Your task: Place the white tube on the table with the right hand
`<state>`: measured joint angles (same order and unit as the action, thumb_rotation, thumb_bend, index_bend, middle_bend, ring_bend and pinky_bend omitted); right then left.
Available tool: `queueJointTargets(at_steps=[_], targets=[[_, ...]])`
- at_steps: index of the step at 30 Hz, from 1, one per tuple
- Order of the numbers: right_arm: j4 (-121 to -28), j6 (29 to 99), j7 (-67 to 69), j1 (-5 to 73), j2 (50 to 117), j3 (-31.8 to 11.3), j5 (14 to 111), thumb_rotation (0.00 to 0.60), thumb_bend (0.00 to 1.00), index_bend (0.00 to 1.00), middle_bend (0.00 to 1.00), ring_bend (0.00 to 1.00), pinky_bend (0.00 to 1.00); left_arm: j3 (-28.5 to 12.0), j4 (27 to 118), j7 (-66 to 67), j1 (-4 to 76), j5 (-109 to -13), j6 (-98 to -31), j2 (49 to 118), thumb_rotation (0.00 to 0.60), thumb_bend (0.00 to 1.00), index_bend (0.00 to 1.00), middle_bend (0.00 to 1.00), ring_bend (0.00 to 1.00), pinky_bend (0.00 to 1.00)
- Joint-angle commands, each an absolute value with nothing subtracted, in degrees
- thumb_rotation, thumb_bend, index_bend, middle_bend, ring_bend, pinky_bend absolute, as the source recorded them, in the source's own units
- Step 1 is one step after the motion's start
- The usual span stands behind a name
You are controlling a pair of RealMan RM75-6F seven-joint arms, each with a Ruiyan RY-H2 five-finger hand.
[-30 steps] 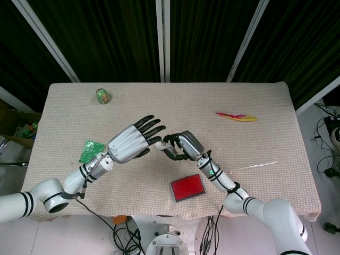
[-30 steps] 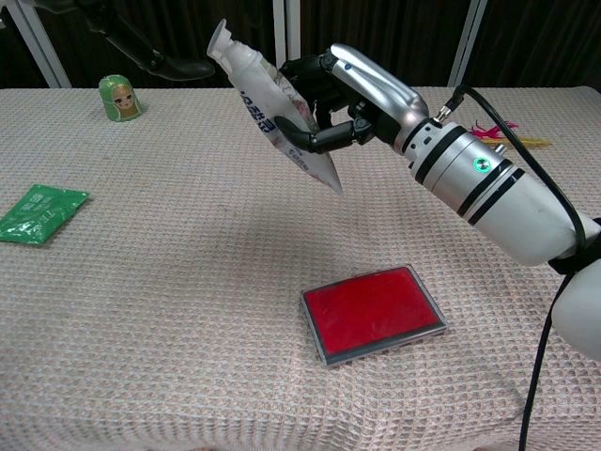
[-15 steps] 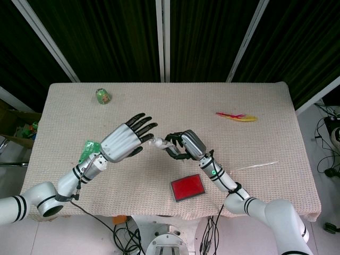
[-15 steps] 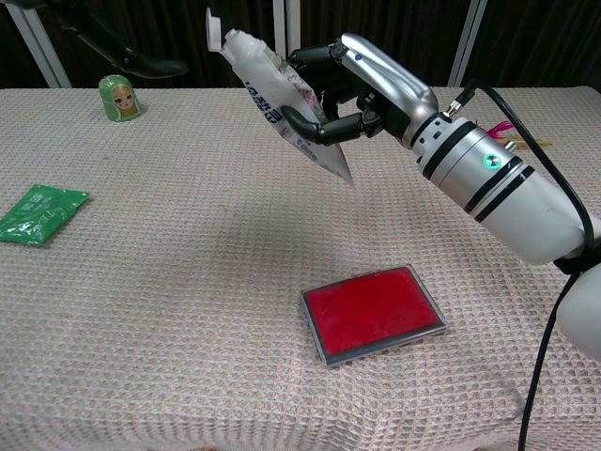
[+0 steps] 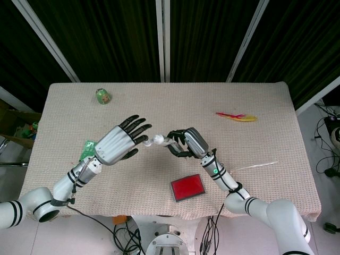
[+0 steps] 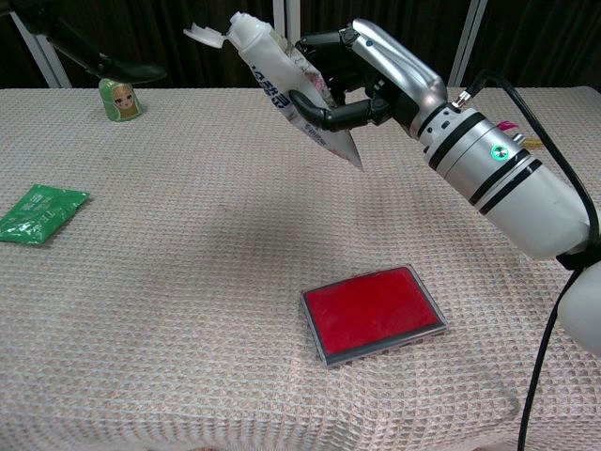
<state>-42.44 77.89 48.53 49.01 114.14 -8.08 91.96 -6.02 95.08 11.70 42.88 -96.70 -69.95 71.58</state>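
Note:
The white tube (image 6: 282,85) with blue print hangs tilted above the table, cap end up and to the left, its flip cap open. My right hand (image 6: 366,80) grips it around the middle, fingers curled over it. From above, the tube (image 5: 161,141) pokes out to the left of the right hand (image 5: 186,142), over the middle of the table. My left hand (image 5: 119,142) hovers just left of the tube's cap with fingers spread and nothing in it; only dark fingertips (image 6: 113,68) of it show in the chest view.
A red flat case (image 6: 373,312) lies on the woven cloth below and in front of the right hand. A green packet (image 6: 39,213) lies at the left, a small green figurine (image 6: 119,98) at the far left back. A red-yellow feather (image 5: 237,116) and a thin clear stick (image 5: 257,166) lie to the right.
My left hand has drawn back to the left, away from the tube. My right hand has lifted slightly and shifted right with the tube, whose cap still stands open.

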Motion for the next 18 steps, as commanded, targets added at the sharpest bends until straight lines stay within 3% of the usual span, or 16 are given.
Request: queueJointTargets(at_steps=[1, 13, 18], targets=[[-42.5, 77.8, 48.5, 49.1, 114.2, -8.1, 92.0, 0.600, 0.63, 1.00, 0.77, 0.64, 0.82, -6.0, 94.7, 11.4, 43.0, -97.1, -70.0, 72.4, 0.600, 0.26, 0.40, 0.17, 0.12, 0.15], [-42.2, 76.9, 47.5, 48.8, 113.6, -7.8, 91.8, 0.600, 0.63, 1.00, 0.77, 0.64, 0.82, -6.6, 94.4, 10.5, 42.3, -97.4, -71.3, 72.5, 0.600, 0.26, 0.40, 0.17, 0.12, 0.15], [-41.2, 73.0, 40.7, 49.6, 111.0, -5.9, 92.9, 0.600, 0.62, 1.00, 0.77, 0.64, 0.82, -7.1, 94.6, 9.9, 41.1, -98.0, -74.1, 71.9, 0.600, 0.25, 0.37, 0.17, 0.12, 0.15]])
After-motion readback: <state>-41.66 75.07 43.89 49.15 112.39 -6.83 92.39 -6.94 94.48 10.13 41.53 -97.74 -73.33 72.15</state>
